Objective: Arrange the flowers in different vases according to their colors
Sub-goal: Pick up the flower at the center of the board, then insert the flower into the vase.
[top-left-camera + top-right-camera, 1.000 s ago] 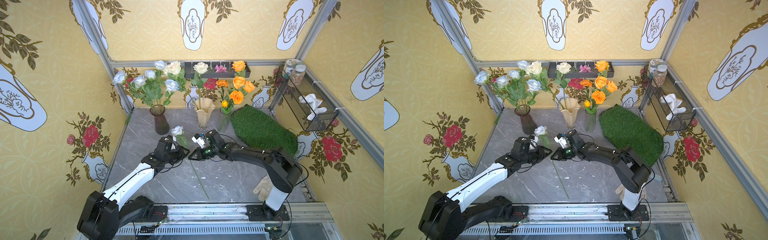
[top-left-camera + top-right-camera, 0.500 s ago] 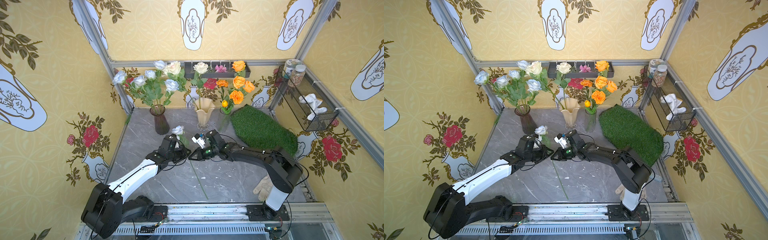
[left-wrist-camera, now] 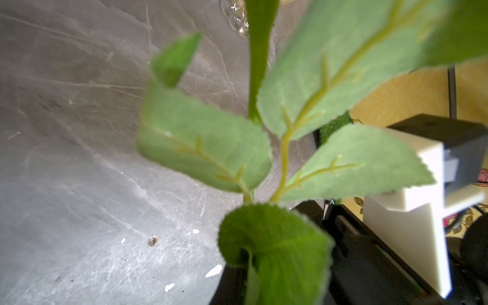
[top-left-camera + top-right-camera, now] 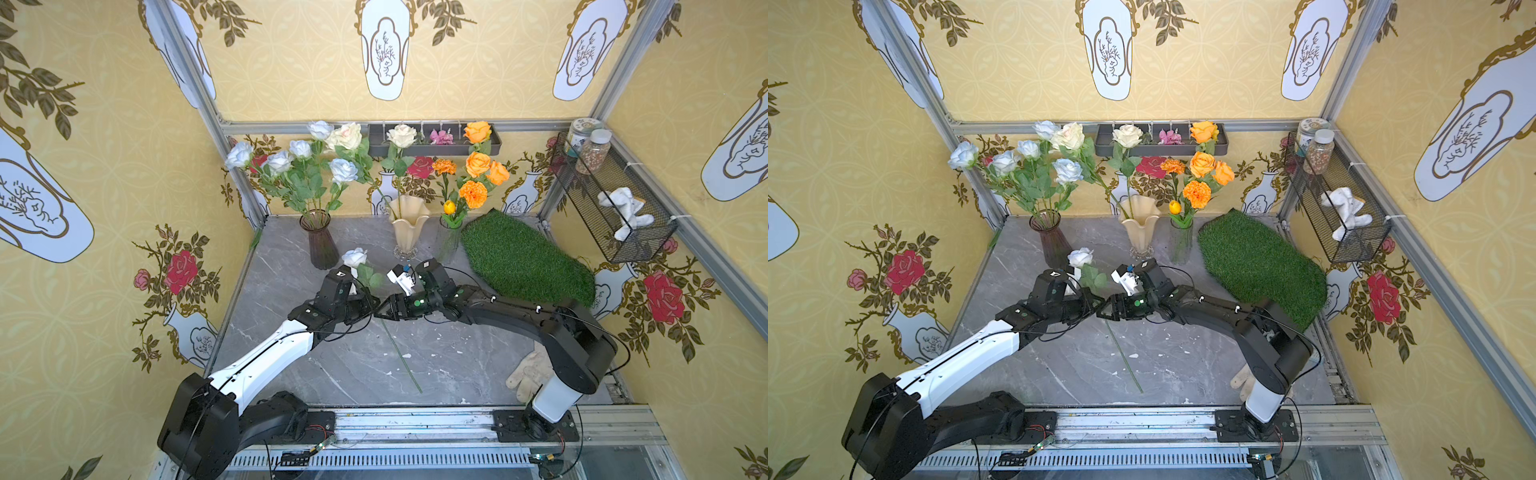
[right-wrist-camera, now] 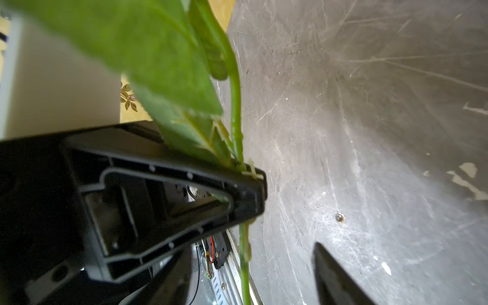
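Both top views showed a grey marble surface (image 4: 286,365) with a pale glove (image 4: 528,374) lying near its front edge, beside the right arm's base. One white rose (image 4: 354,257) slanted across the middle, its bare stem (image 4: 402,359) running toward the front edge and its bloom toward the back. The left hand (image 4: 371,302) was closed on the stem just below the leaves, and the right wrist view confirmed that hold (image 5: 253,184). The right hand (image 4: 384,311) met it tip to tip but stood open; its two fingers were spread on either side of the stem. Farther back stood three vases in a row:
- a purple-brown vase (image 4: 320,245) holding pale blue-white roses (image 4: 279,161);
- a cream vase (image 4: 409,228) holding cream roses (image 4: 401,135);
- a clear vase (image 4: 449,245) holding orange blooms (image 4: 478,164).

A grass mat (image 4: 523,257) lay to their right.
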Controlling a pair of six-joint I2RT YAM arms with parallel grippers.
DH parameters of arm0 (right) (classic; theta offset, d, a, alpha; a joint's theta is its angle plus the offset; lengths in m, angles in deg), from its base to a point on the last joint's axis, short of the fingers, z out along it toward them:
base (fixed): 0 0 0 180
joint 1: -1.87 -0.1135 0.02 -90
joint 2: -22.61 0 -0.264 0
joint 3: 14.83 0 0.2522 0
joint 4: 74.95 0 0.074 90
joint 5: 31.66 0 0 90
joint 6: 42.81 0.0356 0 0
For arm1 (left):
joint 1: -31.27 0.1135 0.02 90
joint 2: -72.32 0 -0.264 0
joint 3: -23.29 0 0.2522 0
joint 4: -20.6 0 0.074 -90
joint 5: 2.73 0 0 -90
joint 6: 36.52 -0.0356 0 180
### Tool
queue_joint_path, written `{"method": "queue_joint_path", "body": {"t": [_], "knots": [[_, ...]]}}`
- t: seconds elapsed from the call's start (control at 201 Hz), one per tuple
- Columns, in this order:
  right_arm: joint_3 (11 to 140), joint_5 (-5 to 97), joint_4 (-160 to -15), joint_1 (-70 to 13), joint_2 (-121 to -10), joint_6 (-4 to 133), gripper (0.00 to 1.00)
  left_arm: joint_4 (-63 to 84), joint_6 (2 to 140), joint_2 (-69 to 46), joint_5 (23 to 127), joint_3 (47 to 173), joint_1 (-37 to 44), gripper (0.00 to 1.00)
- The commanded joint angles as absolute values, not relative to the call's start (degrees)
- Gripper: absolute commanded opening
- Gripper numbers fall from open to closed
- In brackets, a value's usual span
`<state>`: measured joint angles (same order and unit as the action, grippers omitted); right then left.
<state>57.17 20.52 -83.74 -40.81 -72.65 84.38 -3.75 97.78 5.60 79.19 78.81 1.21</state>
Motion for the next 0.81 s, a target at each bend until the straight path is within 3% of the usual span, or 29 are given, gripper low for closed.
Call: {"method": "queue_joint_path", "body": {"t": [0.0, 0.154, 0.289, 0.483, 0.633, 0.802], "knots": [[55.2, 27.9, -83.5, -40.8, -68.5, 82.1, 0.97, -7.1, 95.8, 6.6, 84.0, 80.8, 1.2, 0.00], [51.1, 37.8, -82.7, -40.7, -61.5, 82.3, 0.97, -15.4, 90.6, 6.2, 92.7, 87.7, 1.2, 0.00], [46.1, 46.9, -79.8, -40.4, -55.4, 83.3, 0.97, -24.4, 85.0, 6.3, 108.7, 95.7, 1.5, 0.00], [37.4, 57.8, -70.1, -40.1, -49.1, 86.0, 0.97, -28.1, 75.3, 6.5, 123.7, 109.4, 5.2, 0.00], [29.1, 64.0, -57.1, -40.2, -45.4, 86.1, 0.97, -23.4, 65.6, 4.6, 131.7, 119.8, 10.5, 0.00], [27.5, 65.2, -52.4, -41.6, -45.9, 82.8, 0.97, -6.1, 49.6, 0.6, 138.2, 126.2, 12.7, 0.00]]}}
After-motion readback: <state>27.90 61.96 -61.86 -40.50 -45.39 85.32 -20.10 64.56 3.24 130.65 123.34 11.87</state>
